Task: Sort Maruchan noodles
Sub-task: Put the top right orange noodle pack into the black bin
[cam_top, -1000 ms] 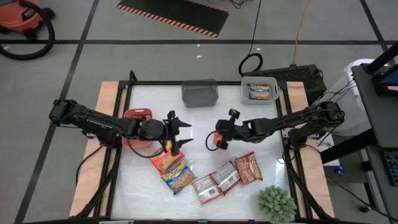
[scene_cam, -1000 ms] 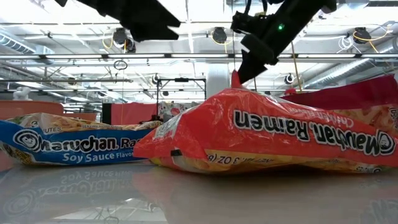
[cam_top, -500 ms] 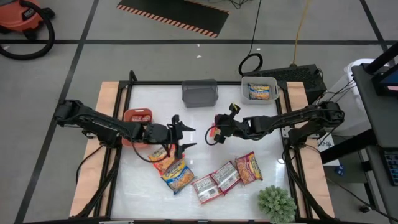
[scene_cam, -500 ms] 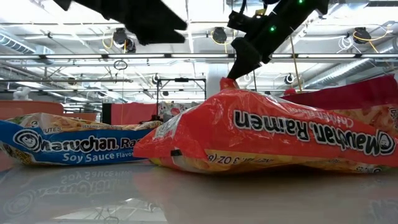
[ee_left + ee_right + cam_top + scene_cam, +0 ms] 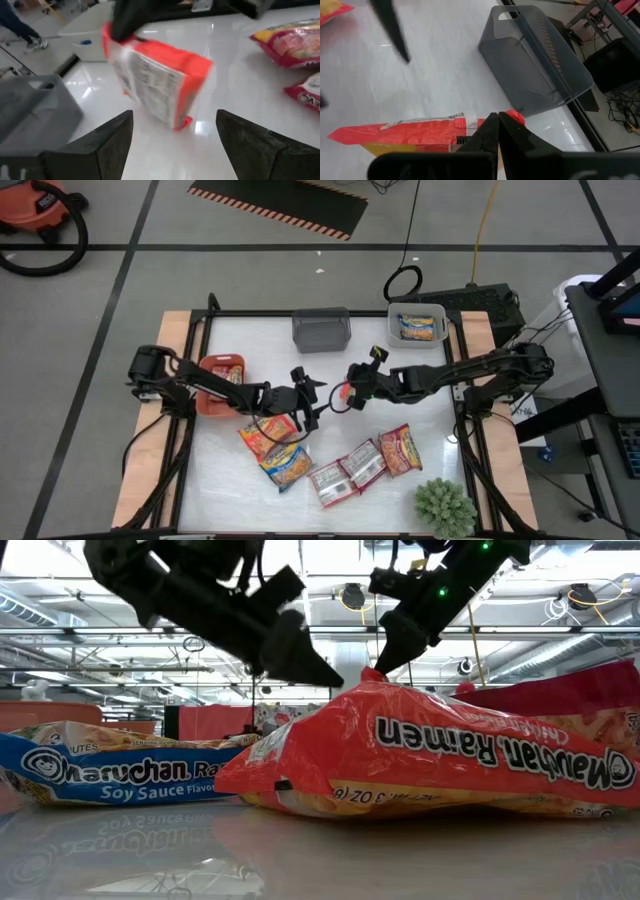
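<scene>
Right hand (image 5: pixel 350 393) pinched tight on the sealed end of a red-trimmed Maruchan packet (image 5: pixel 157 82), dangling it edge-down just above the middle of the desk (image 5: pixel 420 480); gripped by the crimp presumably so the flat body hangs free for the other arm to take. Seen from the right wrist, same packet (image 5: pixel 415 131) hanging under the closed fingertips, with the grey bin (image 5: pixel 540 60) beyond.

Left hand (image 5: pixel 303 395) spread wide, holding nothing, aimed straight at the hanging packet from a short way off; fingers (image 5: pixel 100 145) not yet either side of it. Looks like a handover lined up in mid-air, probably to pass the red packet toward the red bin (image 5: pixel 222 370) on the left arm's side, where at least one packet already seems to lie.

Elsewhere, white bin (image 5: pixel 417 326) at the far right corner with one packet inside. Five more loose packets (image 5: pixel 345 470) lying flat on the near half of the desk, two just below the left hand, three in a row toward the small green plant (image 5: pixel 445 507). Sorting judged well short of done. Next move needs the spread hand to close on the packet's body before the pinched one lets go, or it drops.
</scene>
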